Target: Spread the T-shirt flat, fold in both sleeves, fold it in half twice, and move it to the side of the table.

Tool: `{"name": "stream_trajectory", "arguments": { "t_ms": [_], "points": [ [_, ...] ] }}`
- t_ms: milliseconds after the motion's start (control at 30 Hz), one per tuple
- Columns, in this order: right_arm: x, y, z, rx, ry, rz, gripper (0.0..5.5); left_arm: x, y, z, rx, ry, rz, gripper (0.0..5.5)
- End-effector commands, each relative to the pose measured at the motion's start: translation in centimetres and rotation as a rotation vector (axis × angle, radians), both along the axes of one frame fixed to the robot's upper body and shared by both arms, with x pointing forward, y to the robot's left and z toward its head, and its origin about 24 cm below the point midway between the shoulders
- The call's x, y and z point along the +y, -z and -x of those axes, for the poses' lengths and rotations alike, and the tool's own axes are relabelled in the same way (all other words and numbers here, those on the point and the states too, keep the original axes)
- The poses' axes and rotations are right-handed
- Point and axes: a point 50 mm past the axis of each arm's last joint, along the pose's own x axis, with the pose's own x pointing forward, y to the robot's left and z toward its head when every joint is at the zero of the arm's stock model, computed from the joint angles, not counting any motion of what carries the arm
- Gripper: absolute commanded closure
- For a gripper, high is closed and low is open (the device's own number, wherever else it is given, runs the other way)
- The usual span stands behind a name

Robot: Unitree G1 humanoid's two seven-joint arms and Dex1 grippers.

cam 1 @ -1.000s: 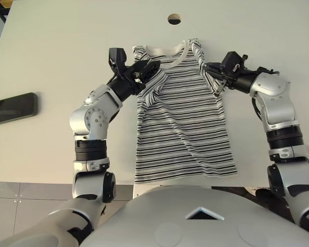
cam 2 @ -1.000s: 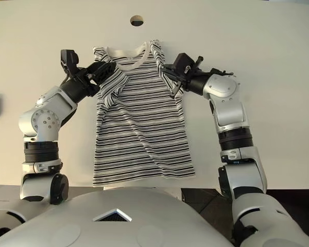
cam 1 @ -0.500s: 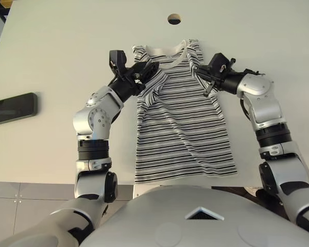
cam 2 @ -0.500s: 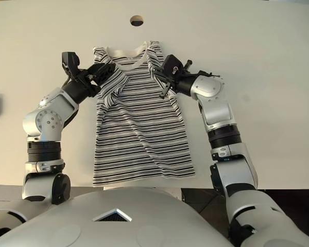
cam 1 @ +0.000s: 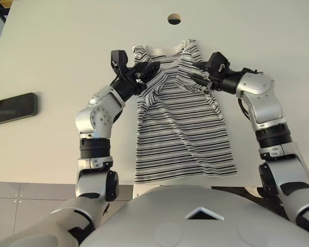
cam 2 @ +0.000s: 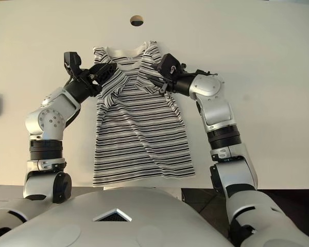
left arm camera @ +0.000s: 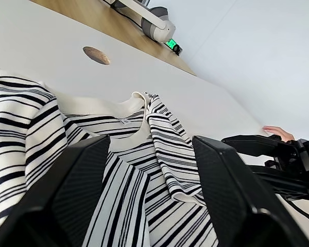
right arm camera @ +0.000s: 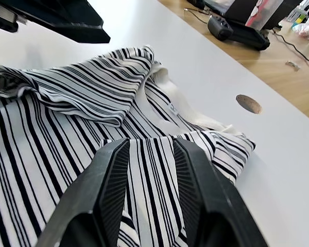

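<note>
A black-and-white striped T-shirt (cam 1: 183,128) lies on the white table (cam 1: 51,56), collar at the far end and hem at the near edge. Its left sleeve is folded in over the chest. My left gripper (cam 1: 148,68) hovers open over that folded left shoulder, with the cloth lying below its wide-apart fingers (left arm camera: 87,195). My right gripper (cam 1: 195,77) is over the upper chest, part open at the right sleeve (right arm camera: 154,154), which is pulled inward and bunches in a ridge toward the collar (cam 1: 167,50).
A dark flat device (cam 1: 13,108) lies at the table's left. A round cable hole (cam 1: 173,19) sits just beyond the collar. Bare tabletop stretches on both sides of the shirt. The near table edge (cam 1: 41,181) runs below the hem.
My right gripper has moved inward from the shirt's right edge, carrying the right sleeve over the chest. The left arm has barely shifted.
</note>
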Motion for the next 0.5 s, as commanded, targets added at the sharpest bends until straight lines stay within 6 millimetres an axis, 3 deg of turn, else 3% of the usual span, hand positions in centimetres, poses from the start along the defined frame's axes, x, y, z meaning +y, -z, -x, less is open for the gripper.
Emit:
{"name": "stream_trajectory", "arguments": {
  "t_ms": [33, 133, 233, 367, 500],
  "points": [
    [-1.0, -0.7, 0.2, -0.028, 0.005, -0.002, 3.98, 0.2, -0.7, 0.2, -0.081, 0.023, -0.063, 2.5],
    [-3.2, -2.5, 2.2, -0.129, -0.117, -0.049, 3.98, 1.5, -2.3, 1.4, -0.444, 0.107, -0.42, 2.5],
    [-7.0, -4.0, 5.8, -0.156, -0.287, 0.004, 3.98, 3.2, -2.9, 4.7, -0.813, 0.409, -0.786, 2.5],
    [-11.2, -3.4, 9.1, 0.061, -0.333, 0.093, 3.98, 5.2, -1.8, 9.1, -0.942, 0.769, -0.927, 2.5],
    [-13.2, -1.8, 11.9, 0.152, -0.403, 0.283, 3.98, 7.4, -1.1, 11.7, -0.96, 1.013, -1.038, 2.5]
  ]
}}
